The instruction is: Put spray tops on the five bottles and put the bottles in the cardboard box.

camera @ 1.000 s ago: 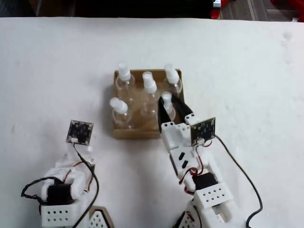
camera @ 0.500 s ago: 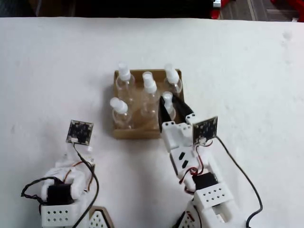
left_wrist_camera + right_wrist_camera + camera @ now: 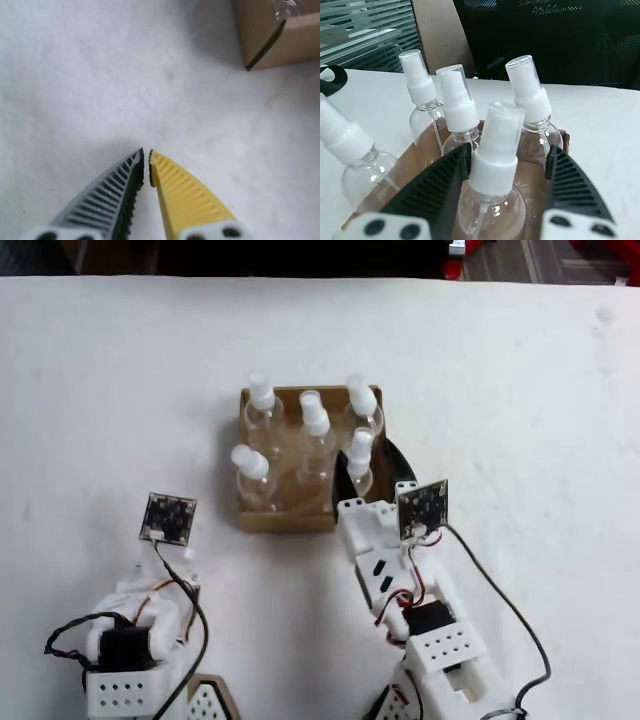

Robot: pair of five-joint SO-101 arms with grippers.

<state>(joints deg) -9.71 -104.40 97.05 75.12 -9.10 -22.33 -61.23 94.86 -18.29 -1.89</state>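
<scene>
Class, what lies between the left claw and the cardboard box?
Bare white table, seen in the left wrist view between the left claw and the cardboard box.

Bright, even light falls from overhead on the white table (image 3: 520, 390), nearly washed out in the high view; the room beyond its far edge lies dark. Shadows are soft and short; a faint grey one spreads beside the cardboard box (image 3: 280, 35) in the left wrist view, another beneath the left gripper (image 3: 146, 158). In the right wrist view the clear bottles (image 3: 492, 205) carry pale glints; lit blinds (image 3: 365, 30) glow behind.
</scene>
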